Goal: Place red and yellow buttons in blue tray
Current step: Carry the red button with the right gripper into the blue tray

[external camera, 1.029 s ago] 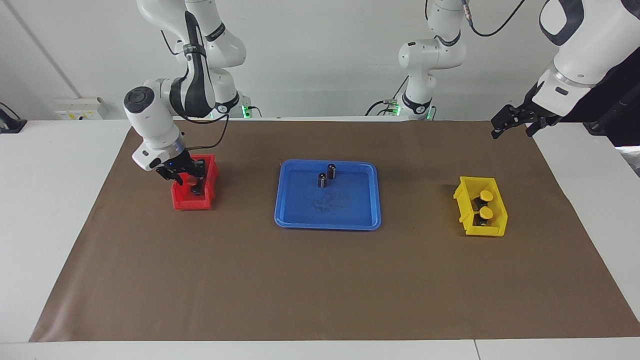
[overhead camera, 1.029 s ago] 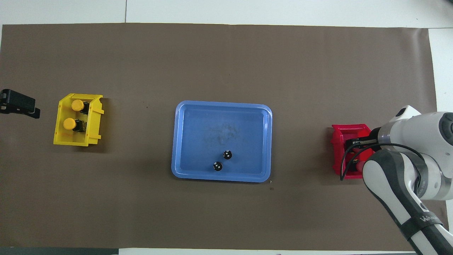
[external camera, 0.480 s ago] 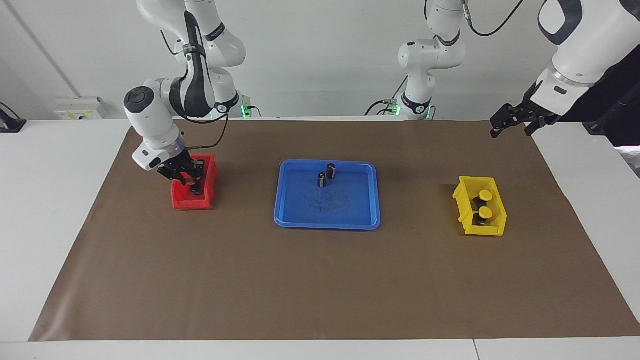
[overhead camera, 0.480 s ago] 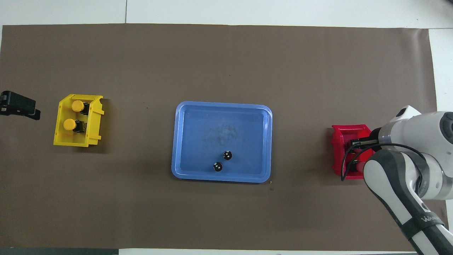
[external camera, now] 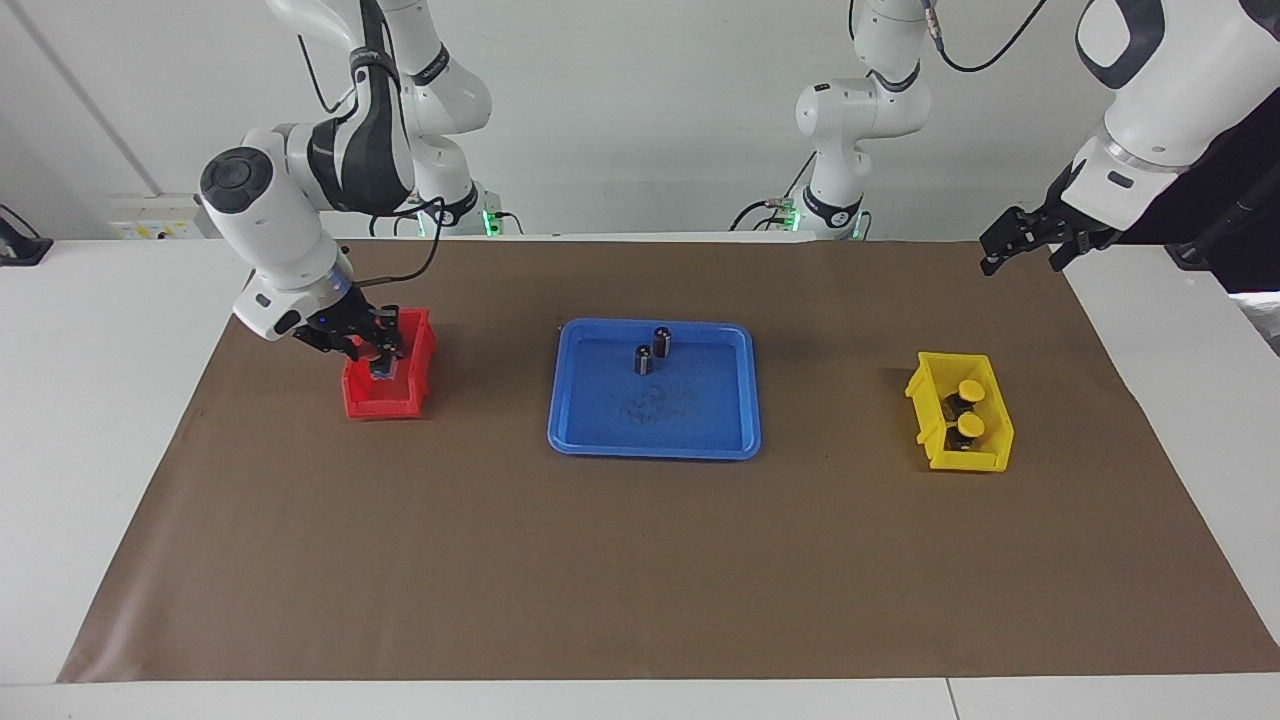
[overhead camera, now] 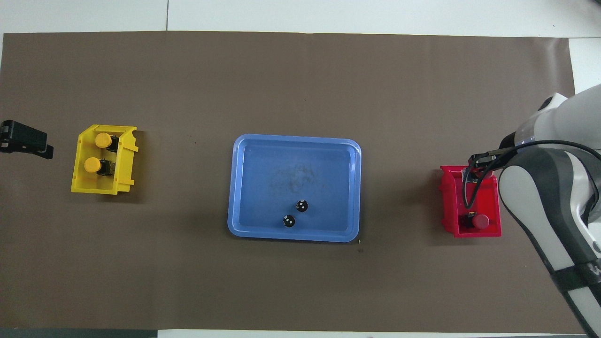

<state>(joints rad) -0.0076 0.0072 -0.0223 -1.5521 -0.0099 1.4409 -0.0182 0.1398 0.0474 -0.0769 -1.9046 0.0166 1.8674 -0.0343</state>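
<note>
My right gripper (external camera: 379, 366) is raised just over the small red bin (external camera: 385, 405) and is shut on a red button (overhead camera: 478, 172). A second red button (overhead camera: 480, 220) lies in the red bin (overhead camera: 450, 206), in the part nearer to the robots. Two yellow buttons (external camera: 969, 390) (external camera: 968, 427) sit in the yellow bin (external camera: 990, 455) toward the left arm's end. The blue tray (external camera: 655, 440) lies at the middle of the table and holds no coloured button. My left gripper (external camera: 1010, 250) waits in the air over the mat's edge at the left arm's end.
Two dark cylinders (external camera: 662, 342) (external camera: 644, 359) stand in the blue tray, in the part nearer to the robots. A brown mat (external camera: 640, 560) covers the table. A wide stretch of bare mat lies between each bin and the tray.
My right gripper has risen out of the red bin with a red button in it and shifted a little away from the robots. The second red button now shows in the bin. The left arm has not moved.
</note>
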